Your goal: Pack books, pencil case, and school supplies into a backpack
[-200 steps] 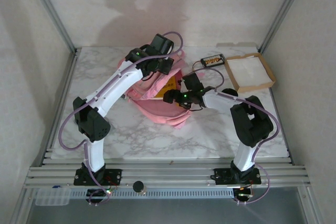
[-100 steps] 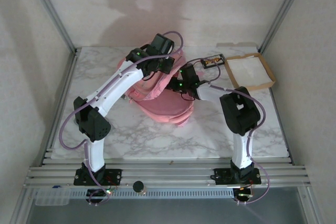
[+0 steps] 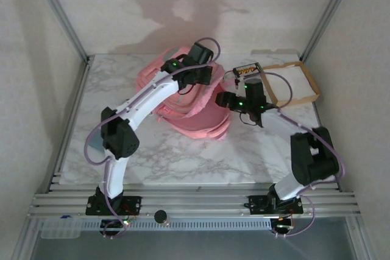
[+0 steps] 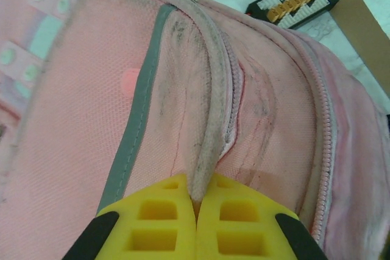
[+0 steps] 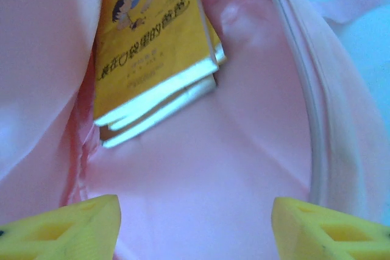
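yellow pads (image 4: 161, 214) of the left gripper (image 4: 196, 198) are pressed flat together, pinching a raised pink fabric edge of the backpack (image 4: 67, 126) that runs up between them, just beside a zip (image 4: 234, 111). the right gripper (image 5: 195, 226) has its yellow fingers (image 5: 67, 223) spread wide, gripping nothing, and points into the backpack's open compartment with smooth pink lining all around. the books (image 5: 152, 41) lie stacked inside that compartment, a bright yellow cover with a cartoon figure on top and white page edges turned toward the camera; how many lie beneath it is hard to tell. they sit ahead of the fingertips and touch neither one.

from above, the backpack lies near the middle of the marble table (image 3: 152, 162), with the left gripper at its far upper edge and the right gripper at its right side. a brown tray (image 3: 271, 92) with a white inside sits in the far right corner, apart from the backpack. a small black box (image 3: 247, 70) with orange pieces lies just beside the tray's left edge.
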